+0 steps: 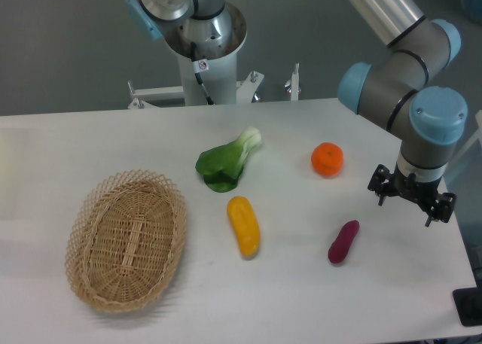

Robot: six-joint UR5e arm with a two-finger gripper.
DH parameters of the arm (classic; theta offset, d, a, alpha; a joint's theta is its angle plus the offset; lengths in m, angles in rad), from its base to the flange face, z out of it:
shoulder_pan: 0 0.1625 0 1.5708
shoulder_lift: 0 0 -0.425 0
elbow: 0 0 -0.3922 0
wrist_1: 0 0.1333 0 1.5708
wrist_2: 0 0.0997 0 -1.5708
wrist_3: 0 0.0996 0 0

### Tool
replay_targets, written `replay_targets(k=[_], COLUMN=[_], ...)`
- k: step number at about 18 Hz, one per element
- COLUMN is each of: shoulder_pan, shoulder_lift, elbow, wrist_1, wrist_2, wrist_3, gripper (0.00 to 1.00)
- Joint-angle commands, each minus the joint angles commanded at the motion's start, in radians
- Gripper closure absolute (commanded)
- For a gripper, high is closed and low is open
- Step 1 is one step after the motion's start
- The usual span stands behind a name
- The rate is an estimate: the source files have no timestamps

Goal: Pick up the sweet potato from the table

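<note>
Our pincer (411, 197) hangs with fingers apart and empty, at two o'clock from the potato (343, 242), which lies on the bench (90, 141). If we descend off-centre, we judge its tapered end could roll away.

No text, brand or number can be read; a small sticker (201, 65) on the robot base (203, 58) is too blurred.

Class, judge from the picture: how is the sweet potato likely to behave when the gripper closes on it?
The sweet potato looks solid, so probably stiff, not floppy. Its rounded, tapered shape may let it roll or pivot on the smooth table. Its skin looks smooth, so it might slip.
</note>
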State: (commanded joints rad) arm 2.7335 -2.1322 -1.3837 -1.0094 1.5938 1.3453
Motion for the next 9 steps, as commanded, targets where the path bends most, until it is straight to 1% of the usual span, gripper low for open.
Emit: replay_targets(k=[7, 9], shoulder_pan=[0.003, 0.003], shoulder_lift=[0.003, 0.006], elbow=[0.000, -0.009], wrist_1=[-0.005, -0.006], wrist_2=[-0.002, 0.003], wrist_3=[0.000, -0.002], gripper=[0.00, 0.00])
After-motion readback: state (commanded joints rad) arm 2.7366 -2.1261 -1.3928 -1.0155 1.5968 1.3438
